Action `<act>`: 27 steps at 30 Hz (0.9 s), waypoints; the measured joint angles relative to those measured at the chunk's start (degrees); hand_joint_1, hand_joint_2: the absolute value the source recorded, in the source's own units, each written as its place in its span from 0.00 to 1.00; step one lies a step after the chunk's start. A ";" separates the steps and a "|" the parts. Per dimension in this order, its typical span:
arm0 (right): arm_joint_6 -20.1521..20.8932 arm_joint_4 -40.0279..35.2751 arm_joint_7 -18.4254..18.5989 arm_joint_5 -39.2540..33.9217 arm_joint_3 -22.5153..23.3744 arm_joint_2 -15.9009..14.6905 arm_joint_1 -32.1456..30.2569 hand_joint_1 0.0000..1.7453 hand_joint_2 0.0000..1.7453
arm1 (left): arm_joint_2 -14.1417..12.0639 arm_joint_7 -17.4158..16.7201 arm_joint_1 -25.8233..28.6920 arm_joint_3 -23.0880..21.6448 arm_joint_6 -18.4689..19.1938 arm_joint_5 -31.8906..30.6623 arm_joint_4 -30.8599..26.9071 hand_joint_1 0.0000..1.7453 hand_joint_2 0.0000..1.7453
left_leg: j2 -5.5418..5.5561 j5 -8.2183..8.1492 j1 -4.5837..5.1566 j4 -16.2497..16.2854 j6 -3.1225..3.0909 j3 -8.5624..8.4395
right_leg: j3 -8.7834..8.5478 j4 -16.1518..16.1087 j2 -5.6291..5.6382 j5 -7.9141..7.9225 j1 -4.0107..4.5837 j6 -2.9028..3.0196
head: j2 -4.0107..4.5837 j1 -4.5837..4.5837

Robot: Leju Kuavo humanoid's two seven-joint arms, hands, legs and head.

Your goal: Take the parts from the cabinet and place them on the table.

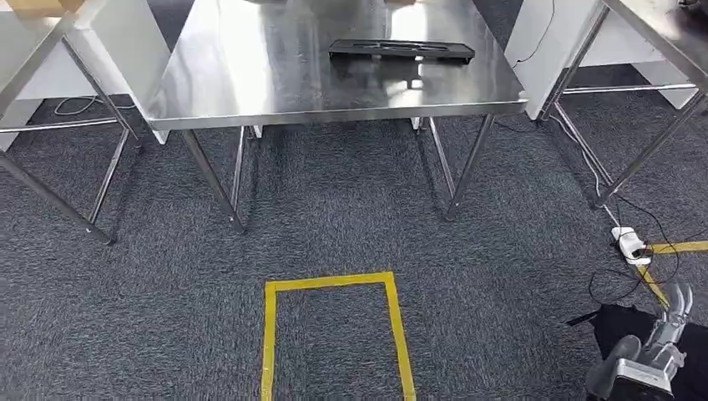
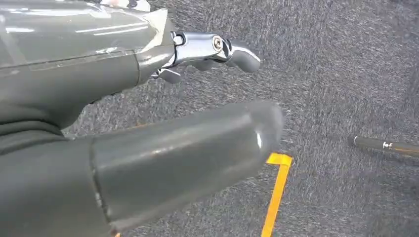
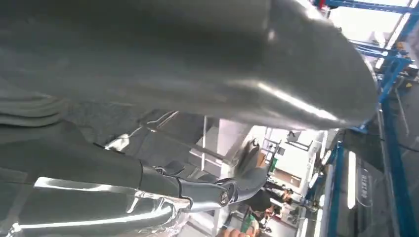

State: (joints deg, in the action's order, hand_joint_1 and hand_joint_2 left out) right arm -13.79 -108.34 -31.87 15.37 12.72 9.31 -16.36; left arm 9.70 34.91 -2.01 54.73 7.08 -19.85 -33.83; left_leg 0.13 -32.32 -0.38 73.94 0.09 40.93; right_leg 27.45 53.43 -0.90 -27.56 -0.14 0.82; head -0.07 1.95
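Steel table (image 1: 250,92) stands ahead bearing 1 black tray-like part (image 1: 401,51), well apart from both hands. Judging by that, at least 1 delivery looks done; the cabinet is out of sight. The right hand (image 1: 647,355) and left hand (image 2: 148,123) hang empty, fingers loosely apart.

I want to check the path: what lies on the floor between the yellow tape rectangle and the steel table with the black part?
In the head view, bare grey carpet lies between the yellow tape rectangle and the steel table.
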 joint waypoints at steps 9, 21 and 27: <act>1.82 -0.13 0.00 -0.98 4.09 1.16 -0.11 0.00 0.00 | 0.02 0.02 -2.44 -2.17 -0.83 0.50 0.07 0.00 0.00 | 0.05 3.83 0.04 -17.41 -1.77 -11.38 | 4.54 3.40 0.00 2.10 0.35 -2.84 | 0.00 -0.09; 2.87 0.87 -0.26 -0.96 5.71 1.51 1.65 0.00 0.00 | -0.04 0.07 -2.95 -3.67 -1.46 1.79 0.15 0.00 0.00 | -0.37 11.60 0.40 -17.53 -2.21 -3.96 | -6.04 -0.90 0.81 -4.94 -0.33 -3.00 | 0.00 -0.76; 2.93 1.14 -0.44 -0.98 5.75 2.03 1.61 0.00 0.00 | -0.42 0.15 -1.64 -4.09 -0.66 3.58 0.20 0.00 0.00 | 0.02 5.03 -0.23 -13.91 0.04 -1.80 | -1.48 -0.32 0.47 -1.01 -0.47 -0.10 | 0.00 0.00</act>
State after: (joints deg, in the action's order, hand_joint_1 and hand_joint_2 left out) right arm -10.86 -107.21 -32.30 14.38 18.47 11.34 -14.75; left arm 9.29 35.06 -3.65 50.64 6.42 -16.26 -33.64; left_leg 0.15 -27.29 -0.61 60.03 0.13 39.13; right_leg 25.97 53.11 -0.43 -28.57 -0.61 0.72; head -0.07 1.94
